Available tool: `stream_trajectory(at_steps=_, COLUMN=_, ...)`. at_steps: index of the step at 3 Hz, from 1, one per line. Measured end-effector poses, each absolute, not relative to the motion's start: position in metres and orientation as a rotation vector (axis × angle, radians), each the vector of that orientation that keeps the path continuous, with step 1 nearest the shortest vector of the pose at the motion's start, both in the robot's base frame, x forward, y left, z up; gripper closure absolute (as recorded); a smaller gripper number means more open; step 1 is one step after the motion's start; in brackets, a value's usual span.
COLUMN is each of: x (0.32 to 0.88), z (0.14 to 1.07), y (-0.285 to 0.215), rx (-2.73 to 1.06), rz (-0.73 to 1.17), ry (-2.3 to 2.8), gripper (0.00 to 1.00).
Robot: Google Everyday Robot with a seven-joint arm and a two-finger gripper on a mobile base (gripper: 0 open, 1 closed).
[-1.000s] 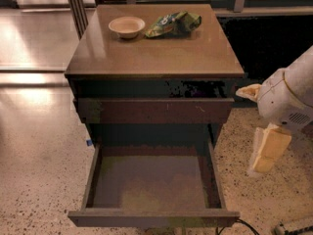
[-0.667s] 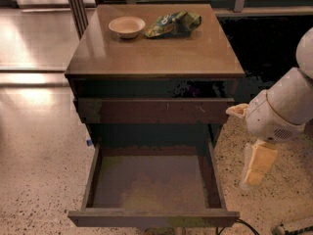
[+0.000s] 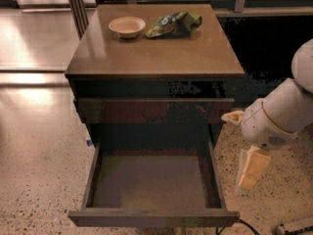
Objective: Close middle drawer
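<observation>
- The middle drawer (image 3: 152,217) is a wide, shallow, dark-brown wooden box with a plain front that has no handle, thin side walls and a flat grey-brown floor.
- It stands pulled far out from the front of the cabinet (image 3: 155,58), below the upper drawer front (image 3: 156,110), and nothing lies in it.
- The white arm (image 3: 281,114) reaches in from the cabinet's right side and bends downward, level with the upper drawer front.
- The pale yellow gripper (image 3: 252,168) hangs pointing down, just right of the open drawer's right wall and apart from it.
- The gripper is spread wide open.
- On the cabinet top, near its back edge, sit a small bowl (image 3: 127,26) and a green snack bag (image 3: 174,23).
</observation>
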State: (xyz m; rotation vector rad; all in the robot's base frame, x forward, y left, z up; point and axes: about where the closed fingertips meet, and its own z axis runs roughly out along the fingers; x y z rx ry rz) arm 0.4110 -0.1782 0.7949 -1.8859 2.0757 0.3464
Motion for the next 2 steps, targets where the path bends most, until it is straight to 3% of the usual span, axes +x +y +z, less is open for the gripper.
stream_trajectory(at_steps=2, x=0.408, z=0.729, y=-0.151, rx=-1.865, rz=0.548, ry=2.030, gripper=0.00)
